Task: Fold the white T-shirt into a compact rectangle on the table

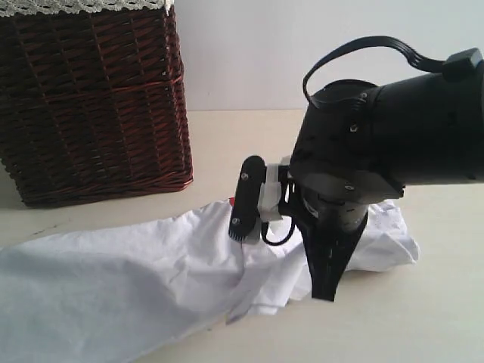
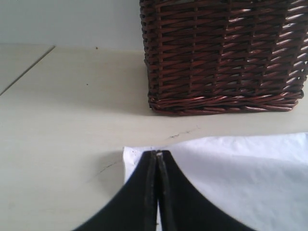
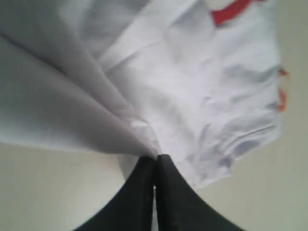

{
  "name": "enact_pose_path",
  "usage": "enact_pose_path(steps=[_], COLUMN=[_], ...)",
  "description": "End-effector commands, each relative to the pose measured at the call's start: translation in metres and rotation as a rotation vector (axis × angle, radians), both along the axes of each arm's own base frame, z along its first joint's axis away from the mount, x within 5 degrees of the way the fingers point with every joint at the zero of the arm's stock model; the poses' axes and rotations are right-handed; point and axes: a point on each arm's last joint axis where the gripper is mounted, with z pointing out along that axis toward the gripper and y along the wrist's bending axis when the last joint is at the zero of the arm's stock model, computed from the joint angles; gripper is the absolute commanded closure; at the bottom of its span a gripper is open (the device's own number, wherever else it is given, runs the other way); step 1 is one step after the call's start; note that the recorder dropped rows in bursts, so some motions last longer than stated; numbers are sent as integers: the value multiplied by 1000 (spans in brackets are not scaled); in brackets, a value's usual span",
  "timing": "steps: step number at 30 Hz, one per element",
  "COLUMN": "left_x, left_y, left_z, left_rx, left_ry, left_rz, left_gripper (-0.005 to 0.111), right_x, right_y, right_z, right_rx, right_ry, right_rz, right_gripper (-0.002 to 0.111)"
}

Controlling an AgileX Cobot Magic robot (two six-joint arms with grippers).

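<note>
The white T-shirt (image 1: 113, 280) lies crumpled in a long band across the table (image 1: 423, 318), from the near left to the right. My right gripper (image 1: 324, 295) points down at its near edge. In the right wrist view the right gripper (image 3: 155, 156) is shut on a fold of the T-shirt (image 3: 192, 96), which rises in a ridge from the tips; red lettering (image 3: 231, 12) and an orange tag (image 3: 282, 98) show. My left gripper (image 2: 157, 153) is shut on a corner of the T-shirt (image 2: 240, 168), flat on the table (image 2: 72, 120). It is outside the exterior view.
A dark brown wicker basket (image 1: 91, 98) stands at the back left of the table, just behind the shirt; it fills the far side of the left wrist view as the basket (image 2: 221, 53). A pale wall rises behind the table.
</note>
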Motion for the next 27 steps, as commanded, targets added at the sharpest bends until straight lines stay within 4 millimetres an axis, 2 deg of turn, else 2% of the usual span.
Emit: enact_pose_path(steps=[1, 7, 10, 12, 14, 16, 19, 21, 24, 27], left_x=[0, 0, 0, 0, 0, 0, 0, 0, 0, 0], left_y=[0, 0, 0, 0, 0, 0, 0, 0, 0, 0], left_z=[1, 1, 1, 1, 1, 1, 1, 1, 1, 1], left_rx=[-4, -4, -4, -4, -4, -4, -4, -4, -4, -4], left_ry=[-12, -12, -12, -12, -12, -12, -12, -12, -12, -12], left_rz=[2, 2, 2, 2, 2, 2, 2, 2, 2, 2], left_gripper=[107, 107, 107, 107, 107, 107, 107, 107, 107, 107], right_x=[18, 40, 45, 46, 47, 51, 56, 54, 40, 24], right_y=[1, -9, -14, -14, -14, -15, -20, -22, -19, -10], right_z=[11, -8, -20, -25, -25, -21, -15, -14, -10, 4], right_rx=[21, 67, 46, 35, 27, 29, 40, 34, 99, 246], right_ry=[-198, -251, -218, -207, -216, -291, -409, -399, -243, -117], right_rz=[4, -92, -117, -119, -113, -133, -240, -270, -263, -253], right_gripper=[108, 105, 93, 81, 68, 62, 62, 62, 67, 76])
